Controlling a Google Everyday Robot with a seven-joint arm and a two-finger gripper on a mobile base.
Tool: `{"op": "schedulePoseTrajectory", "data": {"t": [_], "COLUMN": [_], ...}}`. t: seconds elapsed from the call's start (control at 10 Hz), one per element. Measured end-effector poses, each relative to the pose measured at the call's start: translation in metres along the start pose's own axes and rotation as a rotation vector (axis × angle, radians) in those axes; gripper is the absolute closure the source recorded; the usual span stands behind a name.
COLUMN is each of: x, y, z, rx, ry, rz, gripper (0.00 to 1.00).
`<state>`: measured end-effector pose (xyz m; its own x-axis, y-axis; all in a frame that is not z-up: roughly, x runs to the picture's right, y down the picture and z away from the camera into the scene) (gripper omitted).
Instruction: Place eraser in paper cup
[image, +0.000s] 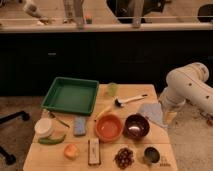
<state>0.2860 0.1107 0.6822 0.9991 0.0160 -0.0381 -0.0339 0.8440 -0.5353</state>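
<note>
Eraser (93, 151) and paper cup (44, 128), well apart on the wooden table (50, 159).
The eraser lies flat near the front edge, a narrow block, pale on top with dark edges. The cup, short, wide and white, stands upright at the left side. The gripper (168, 116) hangs by the table's right edge, touching neither.
</note>
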Motion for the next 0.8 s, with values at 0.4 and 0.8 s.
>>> {"op": "schedulePoseTrajectory", "data": {"t": [0.4, 0.8], "x": [-0.034, -0.061], "y": [0.026, 0.056], "z": [0.0, 0.003], "rx": [0.013, 0.013], "ry": [0.022, 0.027], "rz": [-0.377, -0.639], "gripper": [0.2, 0.2]}}
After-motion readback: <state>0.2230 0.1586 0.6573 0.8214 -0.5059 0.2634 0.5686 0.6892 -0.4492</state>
